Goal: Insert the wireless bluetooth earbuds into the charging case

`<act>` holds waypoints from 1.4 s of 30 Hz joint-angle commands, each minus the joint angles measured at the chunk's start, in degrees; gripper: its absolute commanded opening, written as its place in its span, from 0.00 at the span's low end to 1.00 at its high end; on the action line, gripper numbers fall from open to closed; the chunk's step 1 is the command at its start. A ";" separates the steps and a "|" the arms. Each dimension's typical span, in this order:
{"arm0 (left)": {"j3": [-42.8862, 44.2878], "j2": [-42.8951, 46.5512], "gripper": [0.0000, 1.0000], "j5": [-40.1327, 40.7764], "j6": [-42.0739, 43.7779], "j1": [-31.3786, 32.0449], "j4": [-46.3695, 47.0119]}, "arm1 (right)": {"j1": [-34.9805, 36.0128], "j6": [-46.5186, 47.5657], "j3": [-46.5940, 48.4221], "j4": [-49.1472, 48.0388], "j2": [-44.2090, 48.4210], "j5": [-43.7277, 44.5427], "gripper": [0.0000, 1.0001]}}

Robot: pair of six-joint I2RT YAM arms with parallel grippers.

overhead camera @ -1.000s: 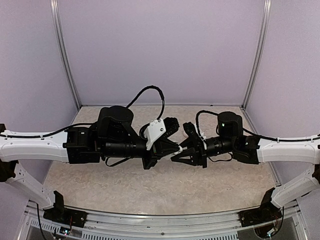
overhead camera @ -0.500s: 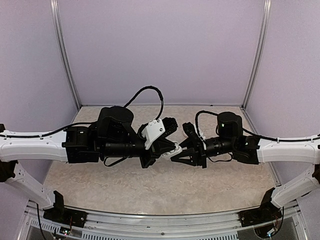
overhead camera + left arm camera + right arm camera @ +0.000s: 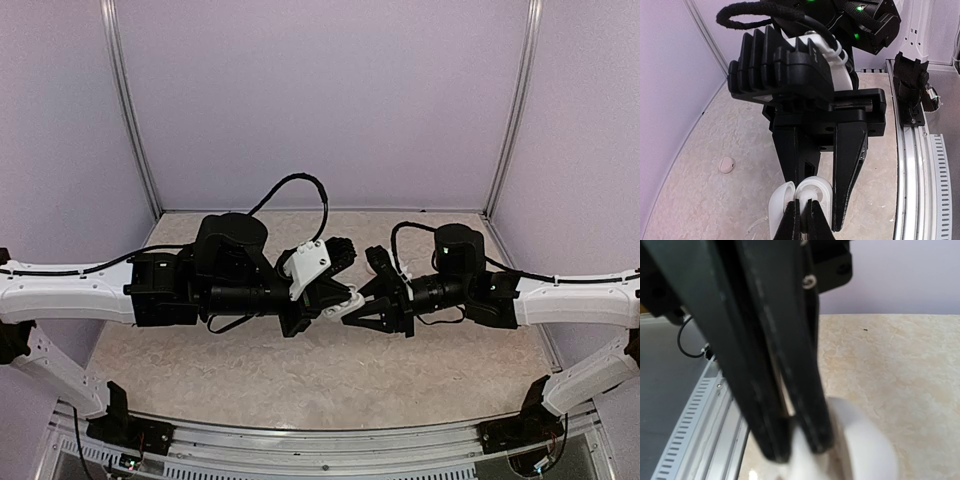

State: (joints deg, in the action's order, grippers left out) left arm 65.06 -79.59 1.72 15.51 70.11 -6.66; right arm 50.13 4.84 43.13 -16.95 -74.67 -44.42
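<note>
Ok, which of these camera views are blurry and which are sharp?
Right wrist view: the fingers and white case sit too near the lens and smear, while the table behind is fairly sharp. Left wrist view: crisp, even the small earbud on the table. Top view: soft even light, no glare, no hard shadows.

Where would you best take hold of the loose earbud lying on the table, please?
Take the earbud across its rounded body, coming straight down from above. It lies low on the table, nothing touching it and no upright part showing, so a top-down pinch across its narrower width looks safest.
</note>
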 commanded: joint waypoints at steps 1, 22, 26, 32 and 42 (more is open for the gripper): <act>0.98 -0.55 0.00 -1.32 0.83 -0.06 -1.28 | 0.56 -0.44 0.35 -2.21 1.20 -1.63 0.00; 0.50 -4.31 0.00 -6.70 0.14 -0.10 -0.59 | 0.53 -0.45 0.37 -2.41 2.30 -1.89 0.00; 0.68 -3.87 0.00 -6.05 0.39 -0.23 -0.92 | 0.51 -0.29 0.26 -2.26 2.09 -1.64 0.00; 1.90 -2.95 0.05 -5.08 0.85 -0.30 -2.13 | 0.52 -0.01 0.04 -2.08 1.81 -1.33 0.00; 2.79 0.40 0.16 -3.83 1.38 -0.57 -3.15 | 0.41 -0.01 -0.93 -1.78 2.21 -0.50 0.00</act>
State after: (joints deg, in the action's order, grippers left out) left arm 66.08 -81.36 -2.35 15.94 69.73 -8.14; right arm 50.13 4.89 42.59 -15.90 -74.28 -45.39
